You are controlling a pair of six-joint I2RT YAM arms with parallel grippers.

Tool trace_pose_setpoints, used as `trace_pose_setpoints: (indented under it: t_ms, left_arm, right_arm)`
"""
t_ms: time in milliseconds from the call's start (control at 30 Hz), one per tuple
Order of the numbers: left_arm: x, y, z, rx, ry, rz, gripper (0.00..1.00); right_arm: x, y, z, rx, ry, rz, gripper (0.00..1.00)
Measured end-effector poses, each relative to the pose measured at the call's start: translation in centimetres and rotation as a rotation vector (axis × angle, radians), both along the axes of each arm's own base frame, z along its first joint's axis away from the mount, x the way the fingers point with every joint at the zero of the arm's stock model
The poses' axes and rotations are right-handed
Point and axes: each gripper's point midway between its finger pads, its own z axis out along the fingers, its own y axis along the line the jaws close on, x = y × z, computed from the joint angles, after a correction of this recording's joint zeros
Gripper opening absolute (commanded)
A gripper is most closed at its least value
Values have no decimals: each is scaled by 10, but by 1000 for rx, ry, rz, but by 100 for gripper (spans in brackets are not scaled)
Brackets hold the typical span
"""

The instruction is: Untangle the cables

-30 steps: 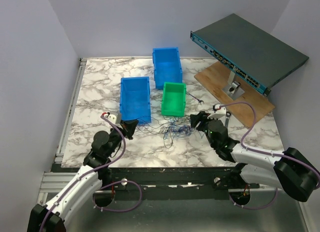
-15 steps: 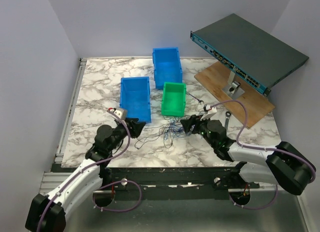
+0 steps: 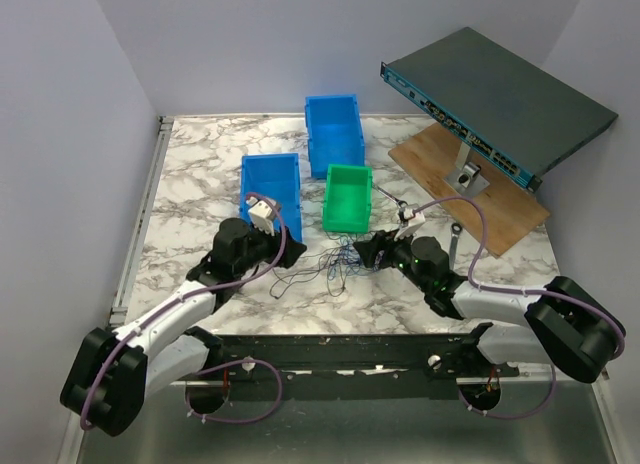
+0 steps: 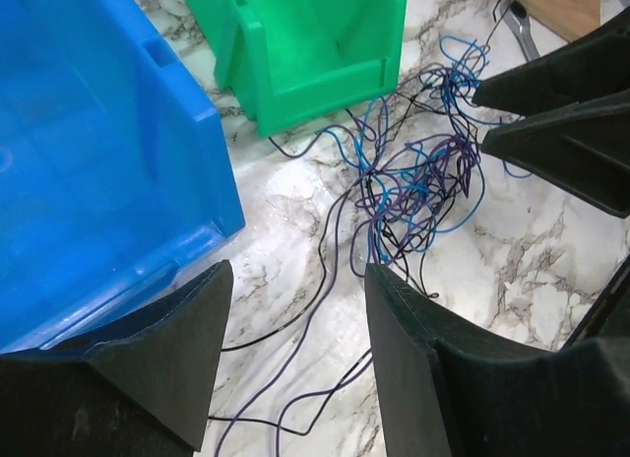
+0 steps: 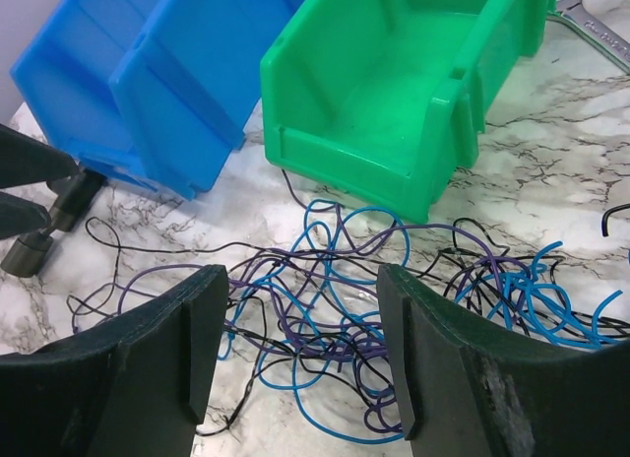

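Jaws spread, left gripper (image 4: pixel 297 272) and right gripper (image 5: pixel 302 275) have advanced toward the cables (image 3: pixel 345 259).

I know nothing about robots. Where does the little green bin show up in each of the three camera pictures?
Top external: green bin, middle of the picture, just behind the cable tangle.
Left wrist: top centre, above the tangle.
Right wrist: upper right, above the tangle.
Shared landmark: the cable tangle beside it.

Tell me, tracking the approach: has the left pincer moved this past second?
Yes: left pincer shifted right along the near blue bin, toward the tangle.
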Motion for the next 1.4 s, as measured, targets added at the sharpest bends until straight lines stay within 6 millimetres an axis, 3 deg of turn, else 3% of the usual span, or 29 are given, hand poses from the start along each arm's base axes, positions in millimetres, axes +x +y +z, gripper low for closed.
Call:
trace_pose_setpoints:
  t_ms: [467,600,767,933,1000,1100,1167,1200,1400]
  left_arm:
    - [-9,-35,-40,224,164,-96,53]
    - [-5,-31,-53,291,203,-65,40]
    - [-4,-23,-62,336,229,-31,37]
    - [-5,-20,-68,361,252,-23,10]
    - [-3,-22,-68,363,255,-21,6]
    - [-2,-22,-66,359,248,-22,11]
    - [-2,-23,-61,348,234,-21,29]
    - [-2,-23,-57,338,221,-20,32]
    - [-4,-22,-37,281,145,-19,35]
  right_arm:
    - [1,-1,9,13,-22,-3,69]
    - [1,-1,9,13,-22,-4,69]
    - [1,-1,9,13,-22,-3,69]
    - [1,-1,7,10,-18,-3,70]
    - [1,-1,5,6,-14,-3,70]
    - [0,-1,2,0,-8,-2,74]
    - [0,0,0,-3,-2,5,78]
    - [-1,2,-1,-5,2,13,79]
    - [-4,17,-12,-23,36,90,78]
